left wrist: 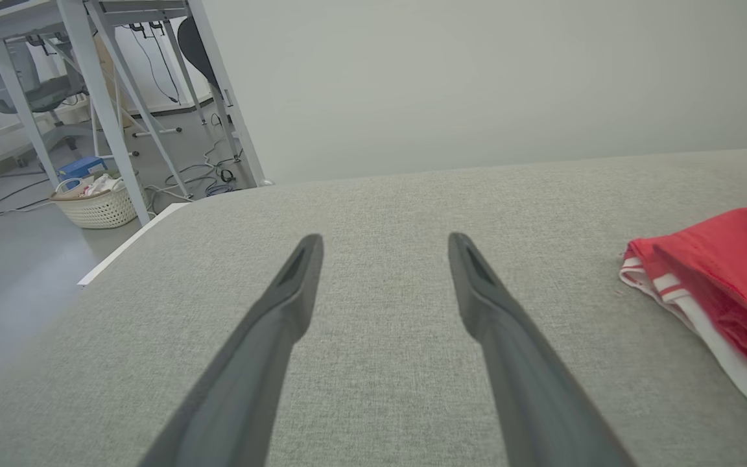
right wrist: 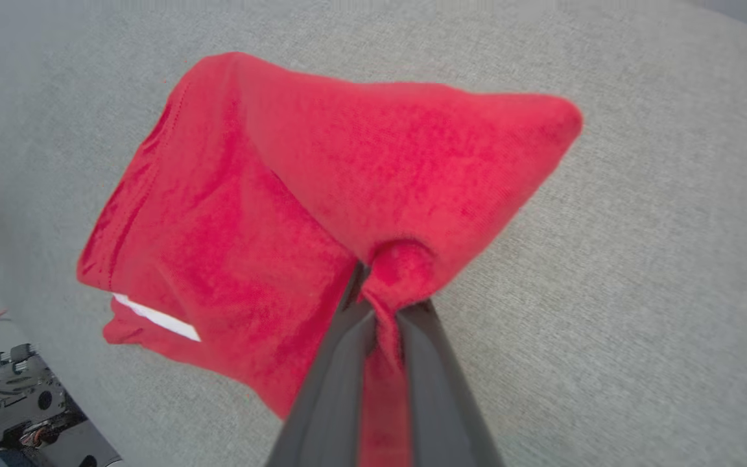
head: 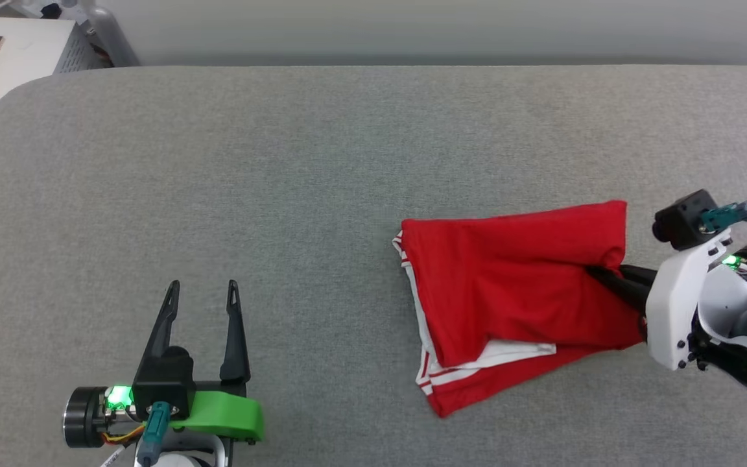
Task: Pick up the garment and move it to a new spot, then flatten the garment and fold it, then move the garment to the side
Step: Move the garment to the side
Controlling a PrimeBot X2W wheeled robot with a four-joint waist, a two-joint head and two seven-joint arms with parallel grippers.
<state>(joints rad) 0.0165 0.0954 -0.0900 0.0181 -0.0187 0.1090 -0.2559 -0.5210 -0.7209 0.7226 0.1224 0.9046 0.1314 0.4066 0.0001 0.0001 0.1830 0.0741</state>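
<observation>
Right gripper (head: 597,272) reaches in low from the table's (head: 283,162) right edge, fingers slanting down, clamped tight on a pinch of the garment (head: 509,279) at its right side. Garment lies folded on table's right half, striped trim toward table's middle. Left gripper (head: 203,285) over table's near left, fingers spread wide, holding nothing. Basket (left wrist: 94,201) on floor off table's left edge.

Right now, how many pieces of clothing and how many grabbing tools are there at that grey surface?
Clothing: 1, the red garment
Tools: 2, the left tool, open and apart from it, and the right tool, shut on the garment
Total: 3
</observation>
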